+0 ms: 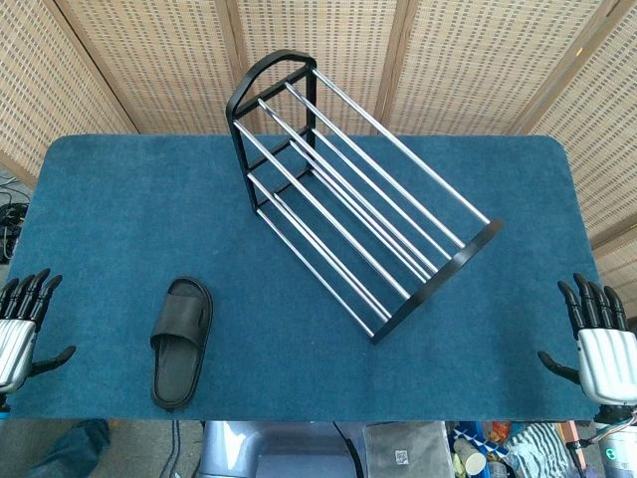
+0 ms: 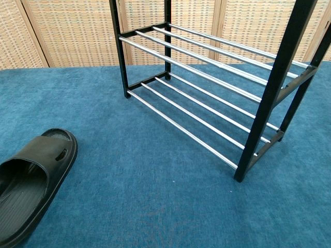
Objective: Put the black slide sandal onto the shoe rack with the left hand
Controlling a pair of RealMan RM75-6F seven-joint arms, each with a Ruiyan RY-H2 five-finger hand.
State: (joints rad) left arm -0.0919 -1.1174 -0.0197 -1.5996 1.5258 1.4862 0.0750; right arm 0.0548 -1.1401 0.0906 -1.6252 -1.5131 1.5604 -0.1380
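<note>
The black slide sandal (image 1: 181, 340) lies flat on the blue table cover near the front left, toe pointing away; in the chest view the sandal (image 2: 32, 181) fills the lower left corner. The shoe rack (image 1: 353, 189), black frame with chrome bars, stands diagonally across the middle of the table, and in the chest view the rack (image 2: 222, 88) shows its two tiers bare. My left hand (image 1: 22, 324) hovers open at the table's left edge, well left of the sandal. At the right edge my right hand (image 1: 597, 337) is open too, holding nothing.
The blue table cover (image 1: 119, 209) spreads wide around the sandal and rack. A woven screen (image 1: 149, 60) stands behind the table. Clutter (image 1: 468, 453) sits on the floor below the front edge.
</note>
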